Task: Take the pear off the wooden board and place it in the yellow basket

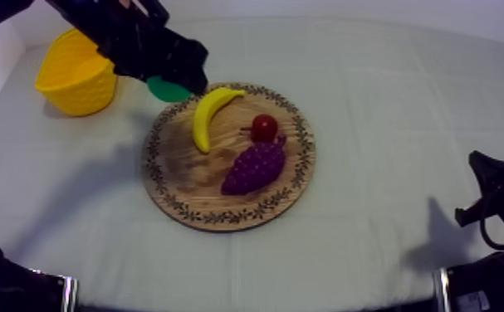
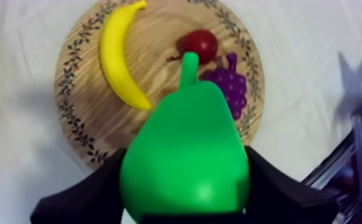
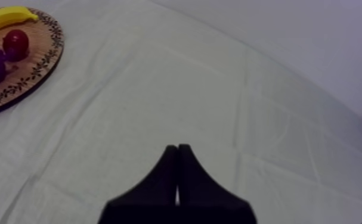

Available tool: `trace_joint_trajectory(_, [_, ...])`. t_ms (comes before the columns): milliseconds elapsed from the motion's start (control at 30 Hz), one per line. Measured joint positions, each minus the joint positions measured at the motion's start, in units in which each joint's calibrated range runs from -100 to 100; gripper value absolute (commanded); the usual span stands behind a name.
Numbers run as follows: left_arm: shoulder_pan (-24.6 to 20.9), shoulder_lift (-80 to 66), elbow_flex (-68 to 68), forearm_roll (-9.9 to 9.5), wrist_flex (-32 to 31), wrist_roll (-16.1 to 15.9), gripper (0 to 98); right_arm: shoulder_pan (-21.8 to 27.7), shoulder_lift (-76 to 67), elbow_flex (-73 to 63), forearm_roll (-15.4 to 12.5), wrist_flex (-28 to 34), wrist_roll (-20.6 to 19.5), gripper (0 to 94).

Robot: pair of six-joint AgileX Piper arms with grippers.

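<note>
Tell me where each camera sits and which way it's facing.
Top view: above the table, slanting down on the wooden board and yellow basket; left arm enters upper left, right gripper low right.
Left wrist view: on the left arm, looking down past the pear in the left gripper onto the board.
Right wrist view: on the right arm, looking across the cloth past its shut fingers.
Shared: all three show the board's banana.
</note>
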State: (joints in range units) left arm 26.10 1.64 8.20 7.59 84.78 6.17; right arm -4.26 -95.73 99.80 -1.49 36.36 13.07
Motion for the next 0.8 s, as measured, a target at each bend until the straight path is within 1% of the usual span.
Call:
trace_joint_trajectory(67, [-1.11, -0.56, -0.24, 0.06, 0.62, 1.90, 50.7, 0.00, 0.00, 0.00, 0.00, 0.00, 0.00, 0.4])
trace_joint_trajectory(133, [-2.31, -0.81, -0.65, 0.07, 0.97, 3.11, 50.9, 0.00, 0.00, 0.00, 0.00, 0.00, 0.00, 0.4])
trace_joint_trajectory(233, [-4.74, -0.39, -1.71, 0.07, 1.95, 3.56, 51.1, 0.00, 0.00, 0.00, 0.00, 0.00, 0.00, 0.4])
trace_joint_trajectory(333, [-7.32, 0.60, -3.93, -0.36, 3.67, 2.48, 50.9, 0.00, 0.00, 0.00, 0.00, 0.00, 0.00, 0.4])
trace_joint_trajectory(600, [-15.21, 4.94, -11.84, -1.70, 8.92, -2.95, 51.6, 0.00, 0.00, 0.00, 0.00, 0.00, 0.00, 0.4])
trace_joint_trajectory(800, [-20.06, 8.68, -19.41, -3.03, 12.21, -4.71, 52.0, 0.00, 0.00, 0.00, 0.00, 0.00, 0.00, 0.4])
